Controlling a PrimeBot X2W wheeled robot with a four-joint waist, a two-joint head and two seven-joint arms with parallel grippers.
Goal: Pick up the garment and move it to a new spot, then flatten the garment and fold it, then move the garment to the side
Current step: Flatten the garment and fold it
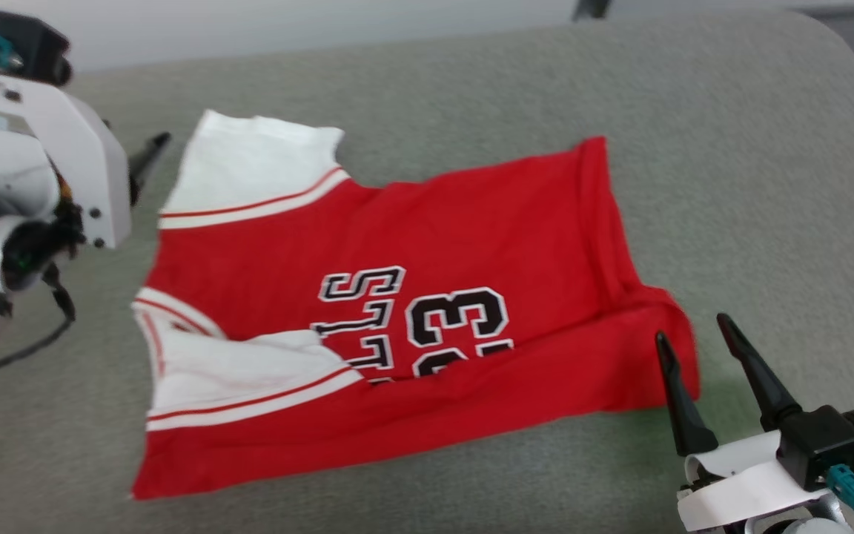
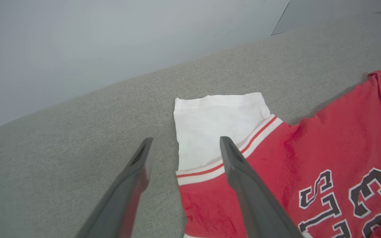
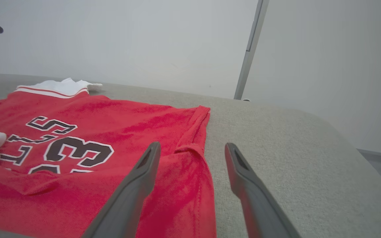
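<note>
Right jaws, nearest the head camera, stood spread and empty, their dark fingers point(image 1: 677, 400) straddling the hem corner of the red jersey point(image 1: 471, 237), likely lined up to lift that end for the next fold. The jersey lay flattened mid-surface. Its near long edge was turned over onto the lettering with one white sleeve point(image 1: 249, 367) tucked on top, so a lengthwise fold looked begun. Its far sleeve point(image 1: 249, 159) lay flat; left jaws, also spread and gripping nothing, hung at that sleeve's striped trim. Grey fabric surface point(image 1: 731, 148) lay all around.
</note>
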